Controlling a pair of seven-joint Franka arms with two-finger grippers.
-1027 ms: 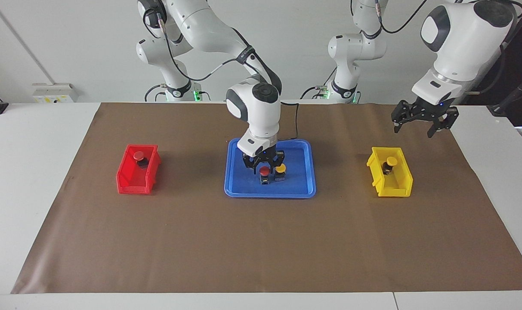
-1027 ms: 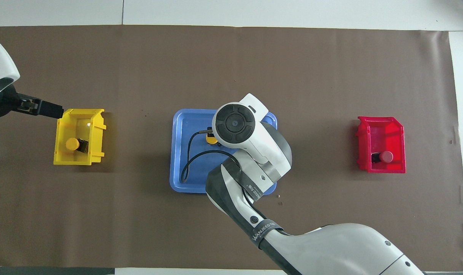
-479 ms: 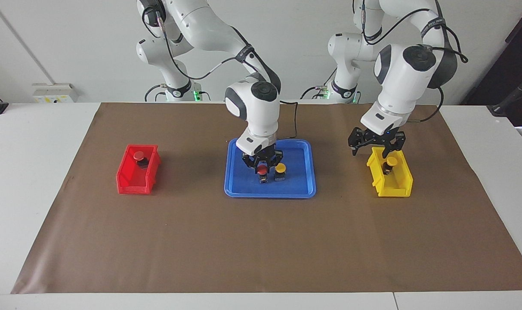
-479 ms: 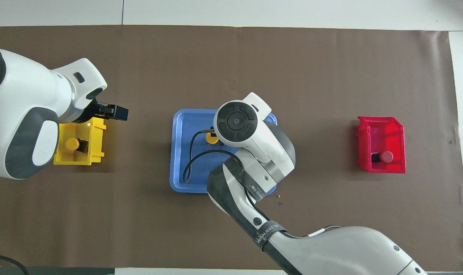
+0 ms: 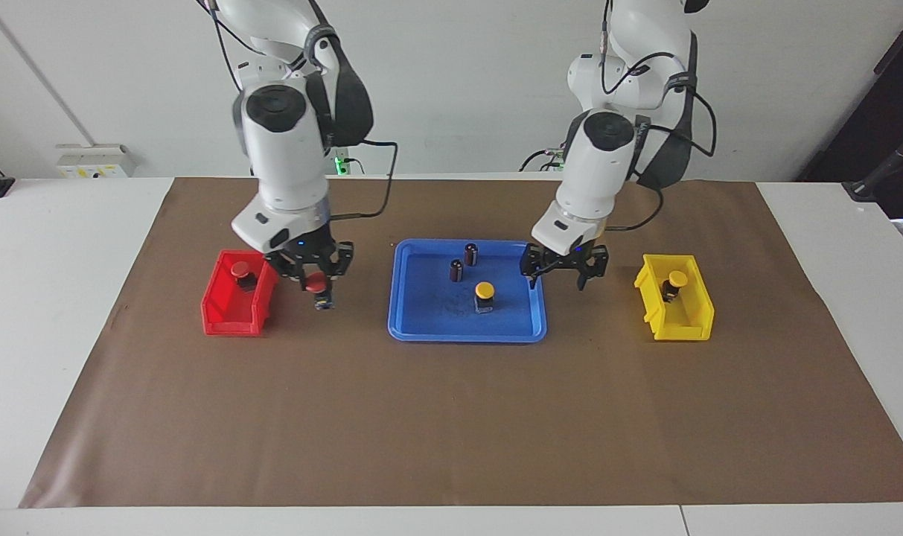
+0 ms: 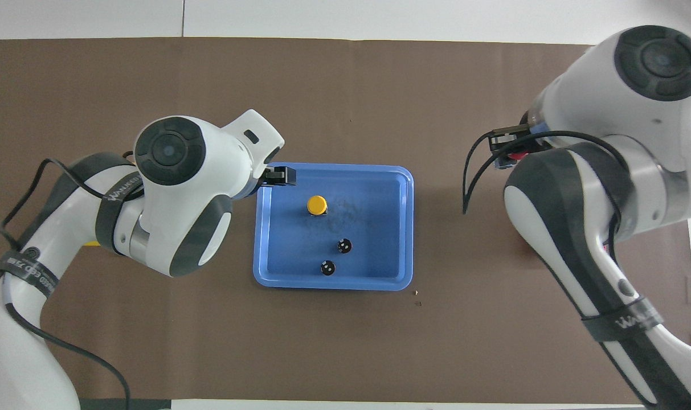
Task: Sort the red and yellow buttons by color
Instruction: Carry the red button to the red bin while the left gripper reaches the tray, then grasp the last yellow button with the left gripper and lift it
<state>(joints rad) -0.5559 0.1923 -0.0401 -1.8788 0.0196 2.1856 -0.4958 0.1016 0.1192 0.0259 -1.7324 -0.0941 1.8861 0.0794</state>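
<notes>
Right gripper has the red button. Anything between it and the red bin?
Nothing visible. The right gripper holds the red button in the air just beside the red bin, on the blue tray side. The bin is open-topped, with one red button already inside.

A tray (image 5: 414, 327) (image 6: 271, 273) sits mid-table between two bins. In it, one button (image 5: 484, 295) (image 6: 317, 205) stands farther from the robots than two cylinders (image 5: 464, 262) (image 6: 336, 255). The bin (image 5: 220, 316) toward the right arm's end holds a button (image 5: 241, 272); the bin (image 5: 689, 324) toward the left arm's end holds another button (image 5: 676, 282).
</notes>
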